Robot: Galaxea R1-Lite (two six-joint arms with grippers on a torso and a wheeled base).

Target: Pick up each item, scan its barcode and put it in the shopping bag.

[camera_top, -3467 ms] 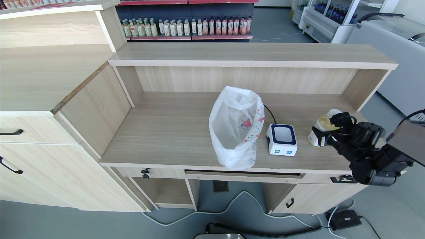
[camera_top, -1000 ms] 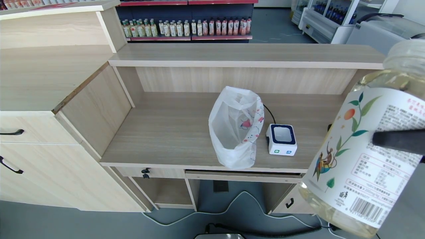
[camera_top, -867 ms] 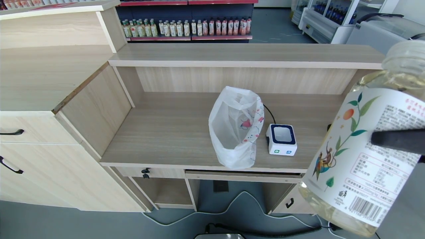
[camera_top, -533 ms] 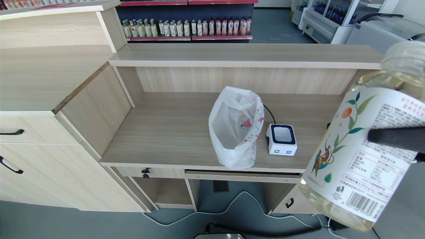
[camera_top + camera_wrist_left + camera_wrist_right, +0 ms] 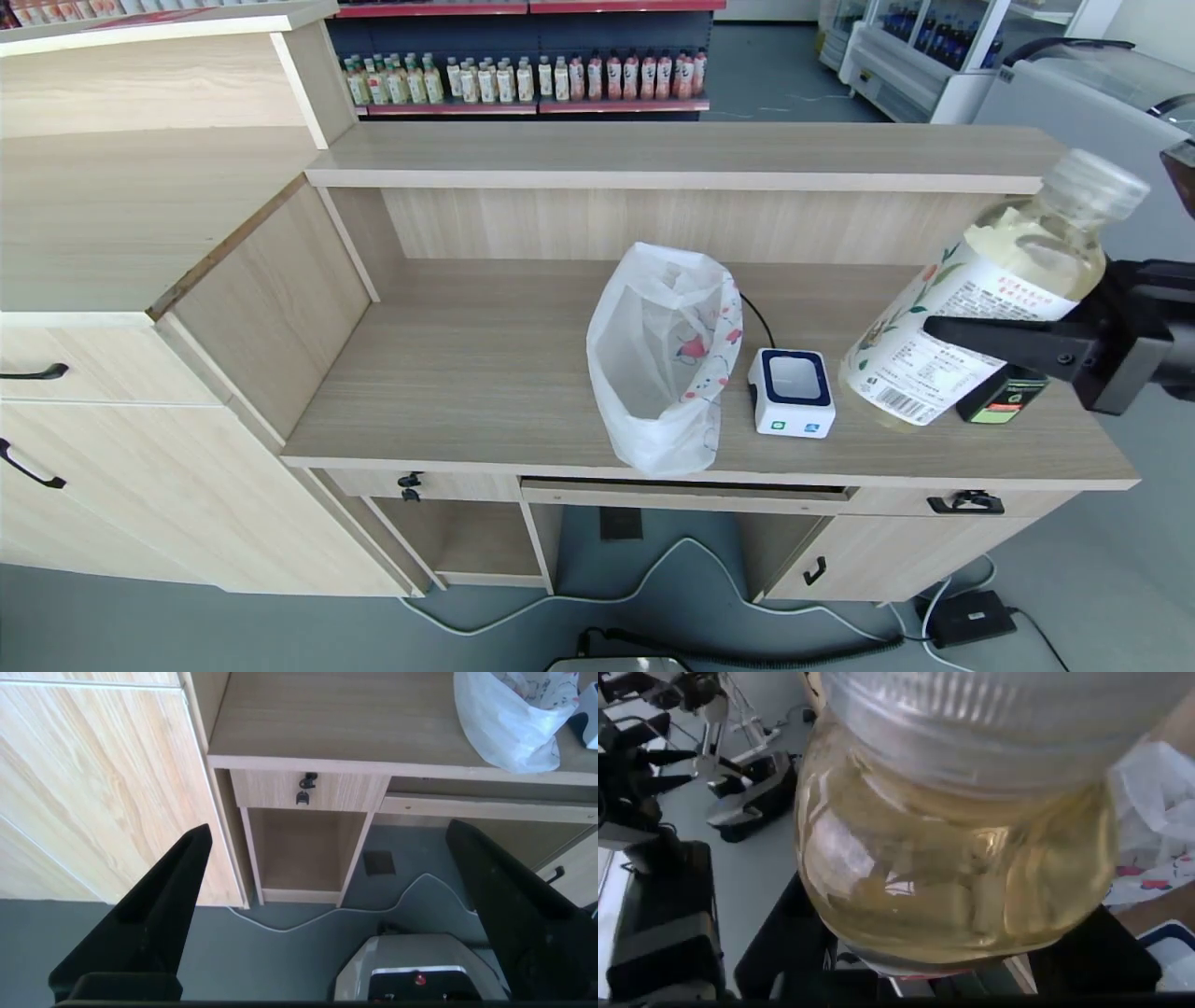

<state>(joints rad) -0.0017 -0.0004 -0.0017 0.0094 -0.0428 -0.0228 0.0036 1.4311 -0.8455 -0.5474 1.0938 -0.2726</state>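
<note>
A clear bottle [image 5: 1022,252] of pale yellow drink with a white label hangs tilted above the counter's right end, cap up and to the right. My right gripper [image 5: 971,341] is shut on its middle, one dark finger [image 5: 1008,342] across the label. The barcode faces the head camera, near the white scanner [image 5: 792,392]. The open white shopping bag [image 5: 667,359] stands just left of the scanner. The right wrist view has the bottle [image 5: 962,859] close up, the bag [image 5: 1158,812] behind. My left gripper [image 5: 327,915] hangs open, nothing in it, low before the counter's left front.
A small dark item [image 5: 1004,399] with a green label stands on the counter [image 5: 485,373] behind the bottle. A raised ledge [image 5: 691,154] runs along the counter's back and a tall cabinet [image 5: 140,233] closes the left. Cables lie on the floor below.
The right gripper lifted the bottle off the counter's right end and held it close to the head camera. It has now moved away and down towards the scanner.
</note>
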